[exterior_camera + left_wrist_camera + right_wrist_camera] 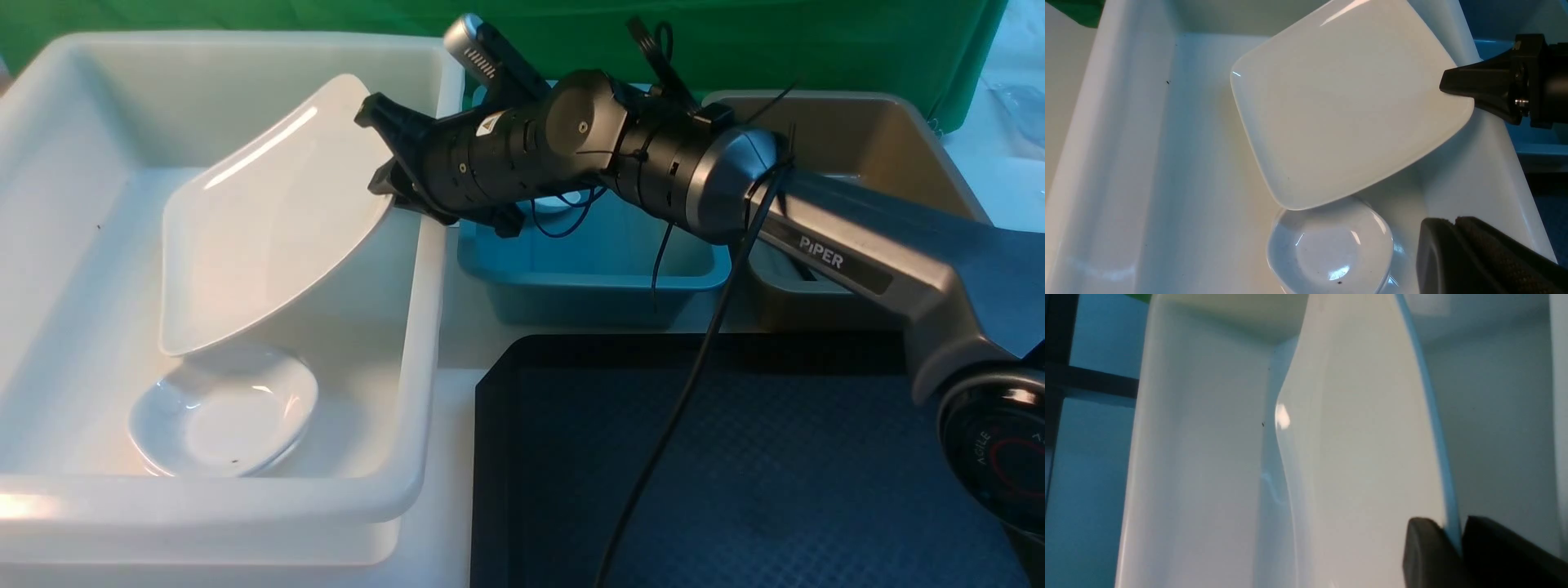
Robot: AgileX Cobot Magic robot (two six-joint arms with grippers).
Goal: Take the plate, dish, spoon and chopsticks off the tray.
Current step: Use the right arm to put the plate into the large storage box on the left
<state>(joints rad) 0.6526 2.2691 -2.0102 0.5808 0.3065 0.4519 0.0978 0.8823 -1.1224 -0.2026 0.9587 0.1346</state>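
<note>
Right gripper (371,147): reaches across into the white tub (426,343). Jaws narrow, one finger on each face of the plate (269,220) at its rim. By the right wrist view they grip it.

Left gripper (1457,245): only a dark finger part shows at the edge of its own view. It is shut on nothing.

Plate position: inside the tub, off the tray (735,457). Held edge is high, just beside the tub's right wall. Opposite low corner is over the small dish (224,412) at the tub's near side. It looks to touch the dish, though contact is not certain.

Orientation: steeply tilted. Long line runs from the high far-right part of the tub down to the near-left. Upper face is turned up and toward the tub's left wall.

Risks, as judged:
- Glossy thin rim in a small pinch; it could slip and drop flat onto the dish. Chipping is likely, ceramic on ceramic.
- Released at this tilt, the plate would pivot on its low corner and slap down, or ride up on the dish and sit rocking.
- The lower finger may be trapped between plate and tub wall, or drag the plate on the way out.
- Lowering the held edge before letting go would cut all three.
</note>
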